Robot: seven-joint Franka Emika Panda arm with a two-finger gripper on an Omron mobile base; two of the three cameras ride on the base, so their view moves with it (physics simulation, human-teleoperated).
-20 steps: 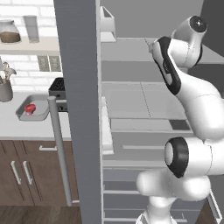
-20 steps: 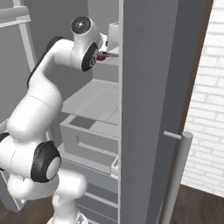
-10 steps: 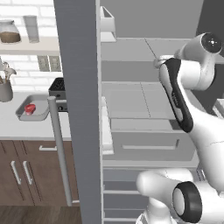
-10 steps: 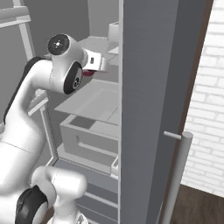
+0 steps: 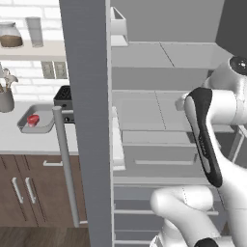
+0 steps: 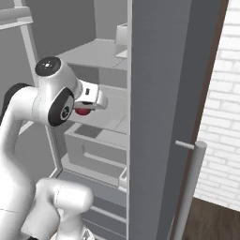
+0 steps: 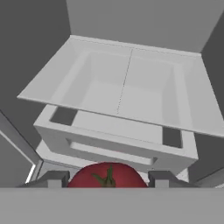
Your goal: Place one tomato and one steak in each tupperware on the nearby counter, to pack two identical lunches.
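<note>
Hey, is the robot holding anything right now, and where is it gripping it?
Yes: a red tomato sits between the gripper jaws, gripped across its two opposite sides, stem facing the hand camera.

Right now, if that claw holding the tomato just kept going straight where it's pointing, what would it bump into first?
Probably the fridge drawer directly ahead of the gripper: its front rim sits just beyond the tomato. Depth is hard to judge here.

We can't read any text, labels, brands or numbers anywhere here. The fridge (image 5: 159, 116), jar (image 5: 9, 35) and cabinets (image 5: 29, 188) all look totally blank to us.
</note>
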